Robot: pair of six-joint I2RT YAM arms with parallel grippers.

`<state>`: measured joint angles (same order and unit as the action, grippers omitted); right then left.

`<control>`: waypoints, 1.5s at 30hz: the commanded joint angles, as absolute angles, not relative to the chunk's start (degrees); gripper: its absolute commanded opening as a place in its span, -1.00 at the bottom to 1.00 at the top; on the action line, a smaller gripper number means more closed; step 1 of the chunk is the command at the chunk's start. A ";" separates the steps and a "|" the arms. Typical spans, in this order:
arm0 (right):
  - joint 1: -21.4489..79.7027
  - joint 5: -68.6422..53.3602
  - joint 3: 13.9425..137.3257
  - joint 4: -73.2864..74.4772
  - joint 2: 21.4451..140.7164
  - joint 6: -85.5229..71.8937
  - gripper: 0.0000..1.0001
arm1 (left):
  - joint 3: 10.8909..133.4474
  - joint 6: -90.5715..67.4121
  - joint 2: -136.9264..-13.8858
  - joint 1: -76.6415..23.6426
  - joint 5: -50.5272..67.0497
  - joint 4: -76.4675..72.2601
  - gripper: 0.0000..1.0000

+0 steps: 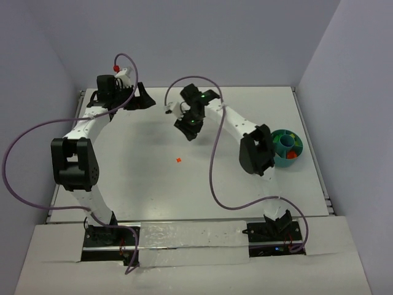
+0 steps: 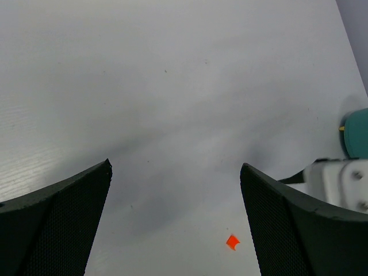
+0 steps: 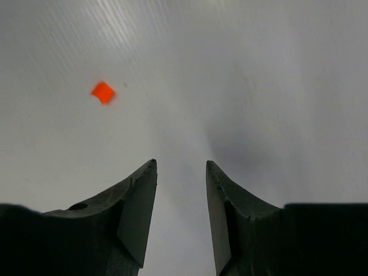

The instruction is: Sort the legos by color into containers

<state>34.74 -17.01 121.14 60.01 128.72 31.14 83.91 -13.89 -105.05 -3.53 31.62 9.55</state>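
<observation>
One small orange-red lego (image 1: pixel 178 160) lies alone on the white table near its middle. It also shows in the left wrist view (image 2: pixel 232 242) and the right wrist view (image 3: pixel 102 91). My right gripper (image 1: pixel 189 131) hovers just behind the lego, open and empty (image 3: pixel 181 164); the lego lies ahead and to the left of its fingertips. My left gripper (image 1: pixel 144 98) is at the far left back, wide open and empty (image 2: pixel 175 167). The round teal-blue bowl (image 1: pixel 285 163) stands at the right edge, holding an orange-red piece (image 1: pixel 291 155) and a green piece (image 1: pixel 296 138).
The right arm's elbow (image 1: pixel 258 150) stands right next to the bowl on its left. Purple cables (image 1: pixel 215 172) loop over the table from both arms. Grey walls close in the back and both sides. The bowl's edge shows in the left wrist view (image 2: pixel 357 133).
</observation>
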 commanded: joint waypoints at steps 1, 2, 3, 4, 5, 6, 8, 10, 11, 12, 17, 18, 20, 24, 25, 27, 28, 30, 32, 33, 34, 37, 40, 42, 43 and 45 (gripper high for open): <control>40.00 -15.85 128.44 63.23 131.19 28.86 -0.08 | 81.95 -15.28 -100.23 -0.92 30.53 8.60 0.99; 40.83 -15.55 126.75 62.82 131.38 26.44 -0.07 | 81.59 -15.24 -99.93 -0.51 30.39 8.99 0.98; 41.48 -15.38 125.16 62.33 131.30 24.22 -0.05 | 81.28 -15.10 -99.69 -0.23 30.29 9.41 0.98; 41.87 -15.35 124.04 61.69 130.96 22.49 -0.03 | 81.03 -14.91 -99.58 -0.18 30.23 9.76 0.98; 42.20 -15.22 123.17 61.02 130.76 20.71 0.01 | 80.81 -14.85 -99.55 -0.18 30.23 10.03 0.99; 42.59 -14.87 122.40 60.54 130.77 18.28 0.03 | 80.59 -14.74 -99.55 0.19 30.25 10.41 0.99; 43.36 -13.50 121.01 59.31 131.04 12.95 0.05 | 80.11 -14.12 -99.89 1.92 30.39 11.30 0.98; 44.25 -10.43 118.25 58.06 130.87 9.90 0.05 | 79.84 -13.76 -100.23 2.27 30.57 11.67 0.99; 44.75 -9.31 117.81 58.08 130.99 7.88 0.03 | 79.81 -13.55 -100.41 2.45 30.71 12.01 0.99; 45.05 -8.91 117.36 58.14 131.08 6.14 0.02 | 79.78 -13.32 -100.53 2.60 30.84 12.40 0.99; 45.87 -5.56 114.62 56.30 130.05 -1.65 0.02 | 78.98 -11.87 -100.65 3.30 31.12 13.53 0.99; 46.03 -4.38 114.30 55.87 130.00 -3.52 0.02 | 78.39 -11.71 -100.33 3.57 30.96 13.54 0.99; 46.01 -3.58 114.37 55.94 130.49 -6.03 0.05 | 77.39 -11.90 -99.57 3.91 30.90 13.11 0.98; 46.05 -4.00 116.30 56.24 131.71 -8.24 0.12 | 75.12 -12.30 -97.96 4.13 30.35 12.49 0.98; 46.05 -4.35 116.75 56.25 131.82 -8.41 0.22 | 74.37 -12.46 -97.30 4.21 30.25 12.48 0.98; 46.05 -5.21 117.80 56.09 132.14 -8.92 0.51 | 73.34 -12.71 -96.12 4.22 29.99 12.32 0.98; 46.05 -5.41 118.57 56.15 132.40 -9.11 0.55 | 72.86 -12.74 -95.62 4.22 29.90 12.23 0.98; 46.02 -5.44 119.19 56.20 133.24 -9.59 0.60 | 72.22 -12.67 -94.74 4.22 29.46 12.33 0.99; 45.96 -5.54 119.36 56.25 134.21 -10.28 0.63 | 72.07 -12.48 -94.30 4.22 29.17 12.66 0.98; 45.88 -5.55 119.53 56.16 134.47 -10.37 0.62 | 71.98 -12.39 -94.21 4.22 29.01 12.74 0.99; 45.88 -5.90 119.62 56.16 134.48 -10.55 0.62 | 71.98 -12.30 -93.95 4.31 29.00 12.74 0.99; 45.44 -6.86 120.66 55.99 135.95 -10.81 0.54 | 71.55 -12.13 -93.52 4.31 28.92 12.65 0.98; 45.61 -6.95 121.81 55.81 137.01 -11.16 0.46 | 71.46 -12.38 -93.77 4.39 28.92 12.74 0.99; 45.60 -6.71 121.32 55.72 137.38 -11.79 0.45 | 71.35 -12.39 -93.69 4.31 29.02 12.48 0.99; 45.53 -6.36 121.00 55.71 137.50 -11.88 0.44 | 71.27 -12.39 -93.69 4.31 29.08 12.47 0.99; 45.60 -5.42 120.64 55.63 138.01 -12.10 0.36 | 71.12 -12.39 -93.69 4.31 28.93 12.39 0.98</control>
